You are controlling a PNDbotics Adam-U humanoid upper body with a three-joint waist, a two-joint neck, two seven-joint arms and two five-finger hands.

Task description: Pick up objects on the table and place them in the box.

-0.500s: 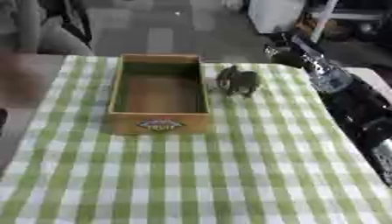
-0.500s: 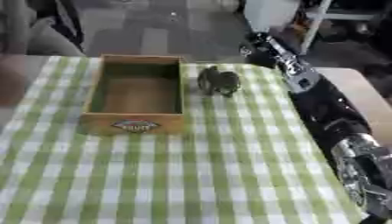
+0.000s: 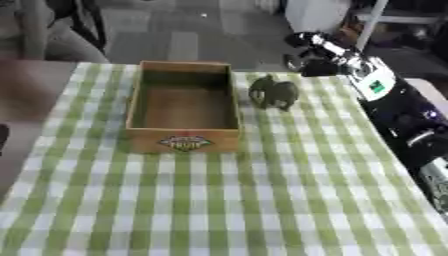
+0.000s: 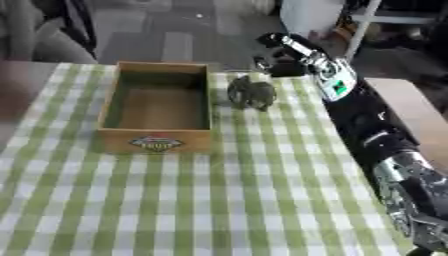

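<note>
A dark grey-green figurine (image 3: 273,92), shaped like a small animal, stands on the green checked cloth just right of the far end of the wooden box (image 3: 183,141). The box is open on top and nothing shows inside it. My right arm runs up the right side, and my right hand (image 4: 276,54) hovers at the table's far edge, slightly beyond and to the right of the figurine, apart from it. The hand is held open. A dark sliver (image 3: 3,136) at the left edge could be my left hand.
The checked cloth (image 3: 219,200) covers the table from the box to the near edge. Bare brown tabletop (image 3: 26,95) shows left of the cloth. Chairs and shelving stand beyond the far edge.
My right hand has shifted a little left, closer to the figurine. The box and the figurine have stayed put.
</note>
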